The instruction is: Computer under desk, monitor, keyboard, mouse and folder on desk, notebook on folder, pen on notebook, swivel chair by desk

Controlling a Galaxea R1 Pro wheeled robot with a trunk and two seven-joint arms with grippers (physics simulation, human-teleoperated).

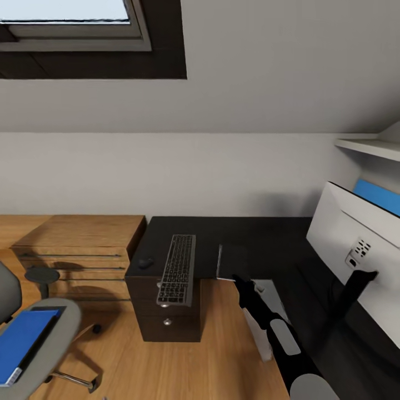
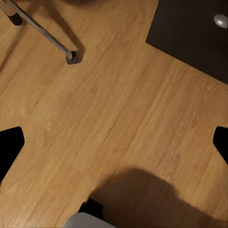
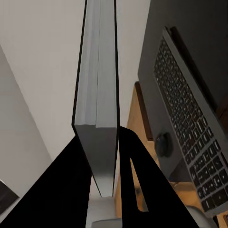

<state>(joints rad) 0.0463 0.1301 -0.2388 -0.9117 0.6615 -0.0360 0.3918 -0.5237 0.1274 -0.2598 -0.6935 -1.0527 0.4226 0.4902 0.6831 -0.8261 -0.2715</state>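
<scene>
Right gripper [image 3: 107, 190] clamps the notebook [image 3: 97, 95] edge-on.
Left gripper's fingers [image 2: 10, 147] spread wide above floor [image 2: 118, 109]; keyboard [image 1: 178, 268] overhangs desk [image 1: 261, 239].

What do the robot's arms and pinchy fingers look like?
The right arm is mostly black, with rounded light-grey covers on its segments, and gets slimmer toward the right gripper. In the right wrist view, its fingers are flat black blades, tapering to points. In the left wrist view, the left gripper's fingers are also solid black, with a pale grey rounded part near the base. No cables or markings are visible.
</scene>
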